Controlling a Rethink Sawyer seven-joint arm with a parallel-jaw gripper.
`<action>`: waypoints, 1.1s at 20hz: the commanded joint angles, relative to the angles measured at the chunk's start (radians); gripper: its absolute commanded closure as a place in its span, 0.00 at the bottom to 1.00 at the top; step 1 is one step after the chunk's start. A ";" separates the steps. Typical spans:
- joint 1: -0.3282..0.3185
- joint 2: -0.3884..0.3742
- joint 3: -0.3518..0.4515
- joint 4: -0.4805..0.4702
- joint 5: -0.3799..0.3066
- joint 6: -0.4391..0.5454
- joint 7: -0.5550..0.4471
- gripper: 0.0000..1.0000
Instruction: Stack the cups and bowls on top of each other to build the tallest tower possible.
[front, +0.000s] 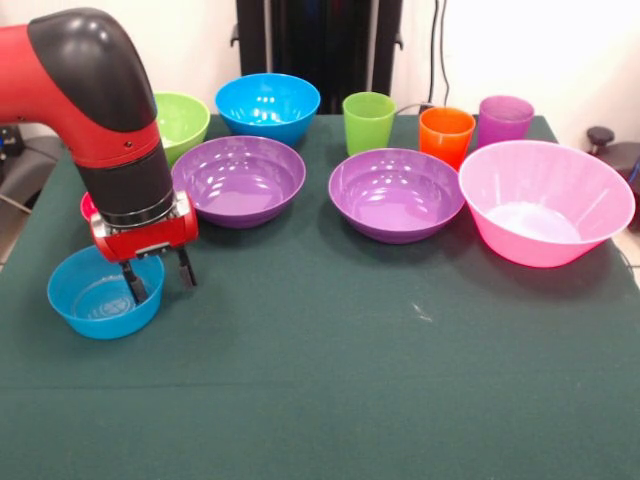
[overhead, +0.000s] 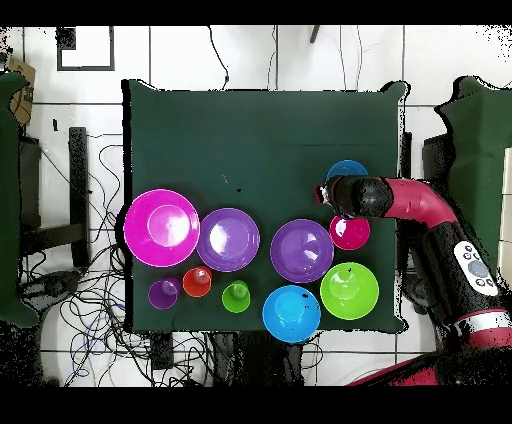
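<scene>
Over the small blue bowl's (front: 103, 296) rim, the hand (front: 158, 277) hangs open — one finger inside.

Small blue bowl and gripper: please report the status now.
Gripper open, jaws straddling the right rim of the small blue bowl. Bowl on the table, not lifted. Red bowl close behind; nothing stacked yet.

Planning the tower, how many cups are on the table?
3, in a row at the table's far edge in the front view, upright: green cup, orange cup and purple cup, between the far blue bowl and the pink bowl. None seems hidden.
</scene>
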 joint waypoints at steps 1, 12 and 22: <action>0.022 0.076 -0.044 -0.046 -0.092 0.014 -0.265 0.00; 0.010 0.177 -0.064 -0.016 -0.072 -0.043 -0.181 0.00; 0.039 0.138 -0.093 0.039 -0.069 -0.108 -0.045 0.00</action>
